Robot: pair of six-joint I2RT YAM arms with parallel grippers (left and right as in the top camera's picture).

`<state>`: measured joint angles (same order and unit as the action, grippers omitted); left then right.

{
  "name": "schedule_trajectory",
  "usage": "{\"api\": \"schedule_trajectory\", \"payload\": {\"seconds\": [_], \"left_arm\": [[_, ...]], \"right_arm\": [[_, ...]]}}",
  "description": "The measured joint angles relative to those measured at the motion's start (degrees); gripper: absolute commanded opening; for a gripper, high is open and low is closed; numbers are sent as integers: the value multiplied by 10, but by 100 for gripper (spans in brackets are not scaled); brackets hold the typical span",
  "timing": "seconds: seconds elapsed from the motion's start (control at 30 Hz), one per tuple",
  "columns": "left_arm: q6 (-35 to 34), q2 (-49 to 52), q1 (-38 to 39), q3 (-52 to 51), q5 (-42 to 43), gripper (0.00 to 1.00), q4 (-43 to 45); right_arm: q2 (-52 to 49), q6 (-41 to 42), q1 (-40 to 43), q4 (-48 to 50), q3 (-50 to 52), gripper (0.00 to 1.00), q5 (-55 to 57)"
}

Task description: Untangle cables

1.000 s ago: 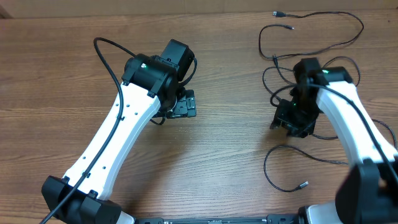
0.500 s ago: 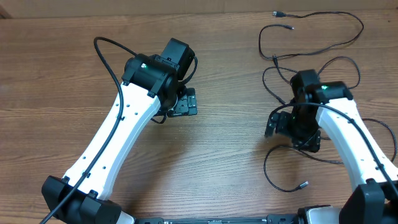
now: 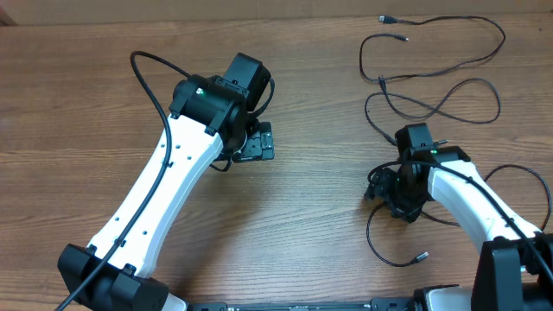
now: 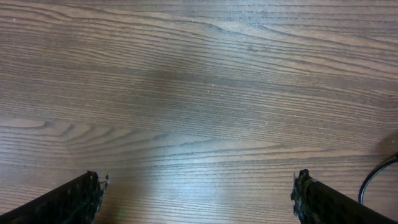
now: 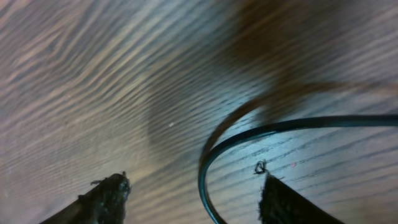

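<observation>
The black cables [image 3: 432, 104] lie on the right side of the brown wood worktop [image 3: 328, 242]. Long thin loops run from the far right edge toward the near side. Some loops cross over each other. One near strand ends in a small plug [image 3: 422, 256].

The right fingers [image 3: 390, 192] are down low on the worktop, in the middle of these loops. They are apart. One cable [image 5: 203, 165] curves through the gap between them and is not squeezed.

The left fingers [image 3: 257, 143] are on the left side, well away from the cables. They are wide apart over bare wood and hold nothing.
</observation>
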<state>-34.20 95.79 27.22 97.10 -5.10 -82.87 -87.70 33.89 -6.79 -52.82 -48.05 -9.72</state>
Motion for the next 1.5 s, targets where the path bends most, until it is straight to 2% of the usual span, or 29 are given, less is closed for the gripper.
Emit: {"api": "schedule_trajectory", "payload": {"seconds": [0.17,0.47,0.6,0.93,1.17,1.5], "left_arm": [[0,0,0,0,0,100,3],[0,0,0,0,0,100,7],[0,0,0,0,0,99,7],[0,0,0,0,1,100,7],[0,0,0,0,2,99,6],[0,0,0,0,1,100,2]], "right_arm": [[0,33,0,34,21,56,16],[0,58,-1,49,31,50,42],[0,69,-1,63,49,45,47],[0,79,-1,89,57,4,51],[0,81,-1,59,39,4,46],[0,81,-1,12,-81,4,42]]}}
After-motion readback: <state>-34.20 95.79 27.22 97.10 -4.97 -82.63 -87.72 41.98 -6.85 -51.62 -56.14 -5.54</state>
